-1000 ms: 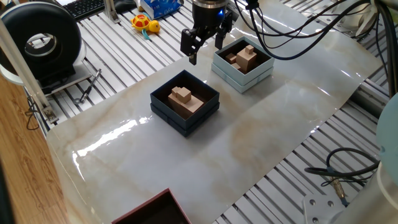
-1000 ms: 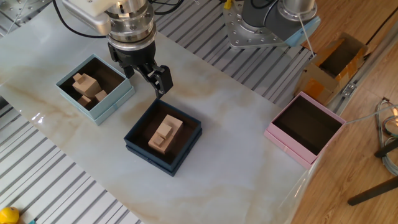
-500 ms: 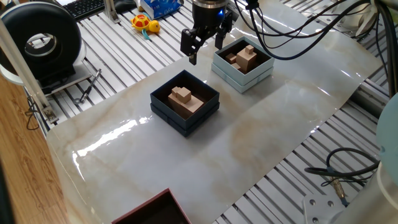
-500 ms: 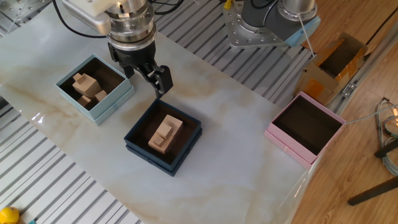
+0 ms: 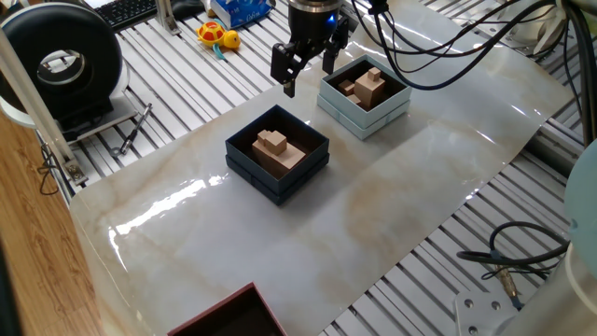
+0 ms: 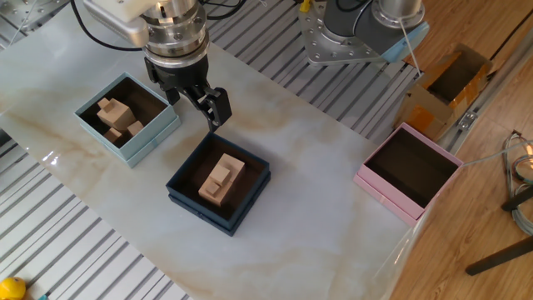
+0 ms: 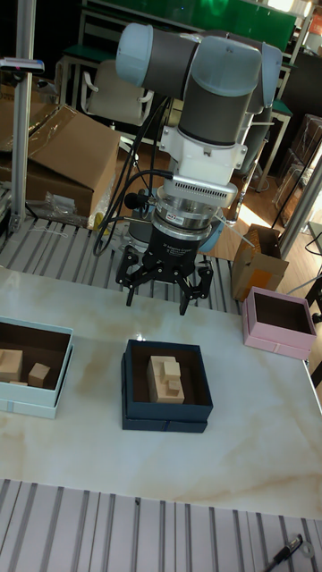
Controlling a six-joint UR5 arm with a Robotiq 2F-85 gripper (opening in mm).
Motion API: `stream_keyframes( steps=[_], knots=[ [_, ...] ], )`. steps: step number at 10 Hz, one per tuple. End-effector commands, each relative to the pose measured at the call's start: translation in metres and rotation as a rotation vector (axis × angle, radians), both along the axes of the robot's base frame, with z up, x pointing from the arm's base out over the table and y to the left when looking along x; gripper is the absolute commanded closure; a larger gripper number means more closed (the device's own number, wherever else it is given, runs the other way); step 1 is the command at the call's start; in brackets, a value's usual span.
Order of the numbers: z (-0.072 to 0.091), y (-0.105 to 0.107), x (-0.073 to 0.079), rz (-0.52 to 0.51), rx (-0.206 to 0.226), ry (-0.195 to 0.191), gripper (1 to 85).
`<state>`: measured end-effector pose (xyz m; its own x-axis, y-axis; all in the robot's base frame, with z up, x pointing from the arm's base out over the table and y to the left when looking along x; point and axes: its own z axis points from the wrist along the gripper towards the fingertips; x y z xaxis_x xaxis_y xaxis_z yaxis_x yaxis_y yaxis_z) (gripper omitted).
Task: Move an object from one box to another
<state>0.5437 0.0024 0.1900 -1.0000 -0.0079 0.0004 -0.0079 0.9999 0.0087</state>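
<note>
In one fixed view I see the gripper (image 5: 308, 73) hanging at 1 o'clock of the dark box (image 5: 256, 177), its two black fingers spread wide with nothing between them. That box is a thick-walled matte square. Inside it the small block (image 5: 272, 141), pale raw wood with crisp corners, sits on a flatter brown block (image 5: 291, 159). The pale box (image 5: 375, 121) lies apart at 2 o'clock on the glossy marbled sheet (image 5: 392, 205), which is bare from 4 to 5 o'clock. In the other fixed view the gripper (image 6: 196, 98) is at 12 o'clock of the dark box (image 6: 187, 200), the pale box (image 6: 154, 133) at 10 and a pink box (image 6: 375, 187) well apart at 3. The small block (image 6: 218, 182) lies mid-box. In the tall fixed view the gripper (image 7: 165, 284) hovers at 12 o'clock, clear of the dark box (image 7: 165, 420) holding the small block (image 7: 164, 366).
</note>
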Motion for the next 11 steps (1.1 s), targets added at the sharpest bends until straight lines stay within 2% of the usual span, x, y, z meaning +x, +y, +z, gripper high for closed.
stream_keyframes(
  steps=[1, 11],
  knots=[
    [0.0039, 0.0185, 0.0416, -0.014, 0.063, -0.161, 57.3],
    [0.0034, 0.0159, 0.0411, 0.0, 0.047, -0.158, 57.7]
  ],
)
